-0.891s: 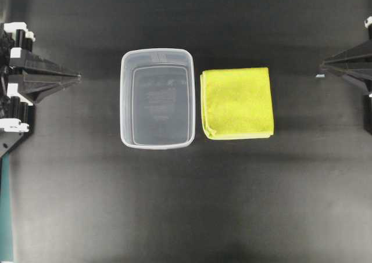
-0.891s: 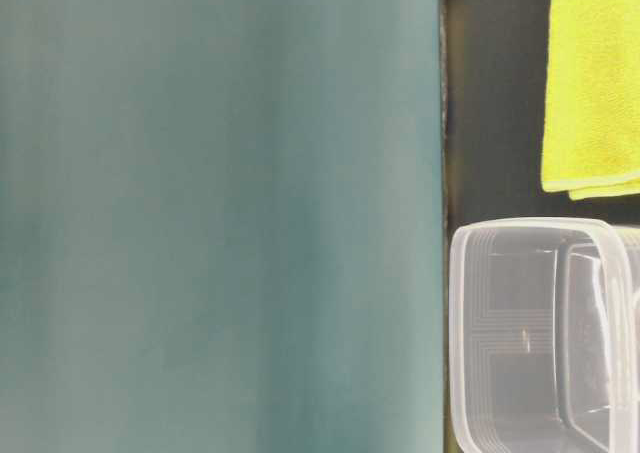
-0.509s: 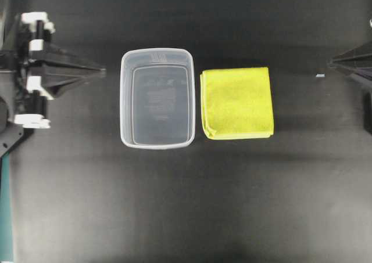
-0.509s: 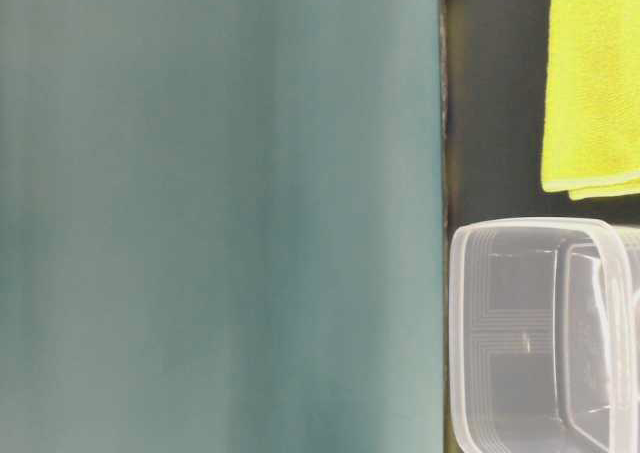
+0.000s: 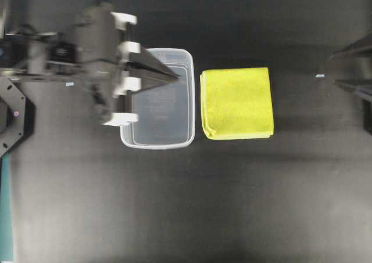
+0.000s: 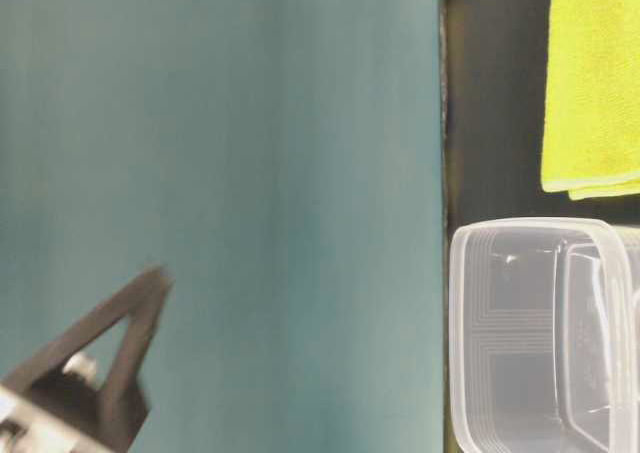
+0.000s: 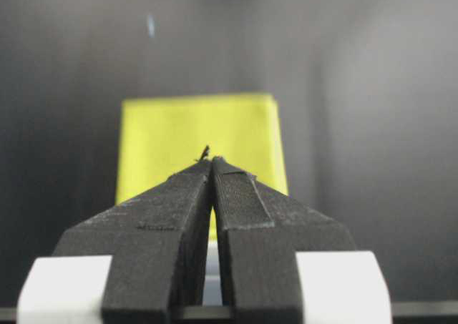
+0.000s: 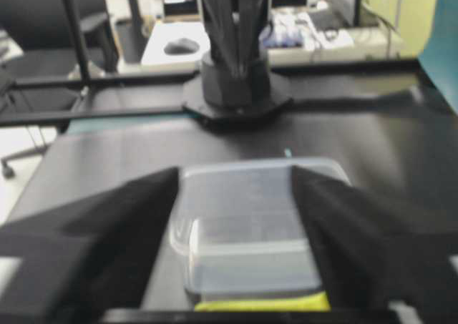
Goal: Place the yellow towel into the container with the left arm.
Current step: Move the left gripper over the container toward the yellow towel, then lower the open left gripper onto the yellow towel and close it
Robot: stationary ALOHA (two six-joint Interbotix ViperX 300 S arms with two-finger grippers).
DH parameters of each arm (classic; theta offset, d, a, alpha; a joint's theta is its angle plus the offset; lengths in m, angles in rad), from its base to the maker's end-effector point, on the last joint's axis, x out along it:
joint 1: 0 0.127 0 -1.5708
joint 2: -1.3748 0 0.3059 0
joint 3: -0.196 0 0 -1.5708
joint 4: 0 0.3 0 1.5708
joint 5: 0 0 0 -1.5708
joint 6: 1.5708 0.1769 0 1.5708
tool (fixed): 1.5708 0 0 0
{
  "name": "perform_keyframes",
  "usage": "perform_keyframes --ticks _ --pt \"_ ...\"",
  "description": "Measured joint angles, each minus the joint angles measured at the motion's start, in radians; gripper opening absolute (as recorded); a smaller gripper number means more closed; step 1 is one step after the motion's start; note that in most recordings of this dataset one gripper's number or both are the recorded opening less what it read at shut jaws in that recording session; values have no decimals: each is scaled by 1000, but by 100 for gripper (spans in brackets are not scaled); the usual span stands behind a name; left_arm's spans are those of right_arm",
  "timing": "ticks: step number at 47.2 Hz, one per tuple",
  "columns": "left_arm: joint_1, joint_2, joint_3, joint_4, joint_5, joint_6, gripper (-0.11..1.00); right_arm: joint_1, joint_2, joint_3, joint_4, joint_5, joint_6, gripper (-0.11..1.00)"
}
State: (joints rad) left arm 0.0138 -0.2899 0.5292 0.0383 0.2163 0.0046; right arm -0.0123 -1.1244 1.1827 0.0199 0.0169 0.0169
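Overhead: left tool [image 5: 171,77], tips pressed together and empty, hangs over the clear plastic container [image 5: 187,94]; the yellow towel [image 5: 237,103], a folded microfibre square, lies on the black worktop [image 5: 186,205] just beyond the tub's far rim, along the tool's line. Left wrist: towel [image 7: 197,134] dead ahead of the fingertips [image 7: 207,168]. Right wrist: right tool [image 8: 236,259] spread wide, empty, well back, so the left looks nearer.

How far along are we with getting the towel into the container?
Early stage. Nothing is placed: the towel lies folded on the table beside the empty container, untouched. In hand: the left gripper, shut and holding nothing, is above the container, pointing at the towel. Left to do: open, reach the towel, grasp, lift and drop it in. The right gripper sits open at the far edge.
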Motion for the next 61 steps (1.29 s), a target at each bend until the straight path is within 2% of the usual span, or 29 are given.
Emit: perform_keyframes --ticks 3,6,9,13,20,23,25,40,47,61 --pt "0 58 -61 0 66 2 1 -3 -28 0 0 35 0 78" --pt "2 110 -114 -2 121 2 4 -3 -49 0 2 60 0 76" --pt "8 155 -163 0 164 3 12 -3 -71 0 2 72 0 74" --pt "15 209 -216 0 210 3 30 -5 -94 0 2 78 -2 73" --pt "31 307 -313 0 272 3 74 -5 -132 0 2 84 0 73" --pt "34 353 -368 0 313 3 86 -5 -141 0 2 86 -2 73" --pt "35 390 -405 2 342 5 90 -3 -144 0 2 84 -2 73" --pt "35 646 -612 2 503 6 90 -3 -147 0 2 86 0 73" --pt "40 767 -683 0 512 34 90 -5 -149 0 0 84 -2 73" --pt "40 923 -750 0 511 77 90 -5 -155 0 2 86 -2 73"
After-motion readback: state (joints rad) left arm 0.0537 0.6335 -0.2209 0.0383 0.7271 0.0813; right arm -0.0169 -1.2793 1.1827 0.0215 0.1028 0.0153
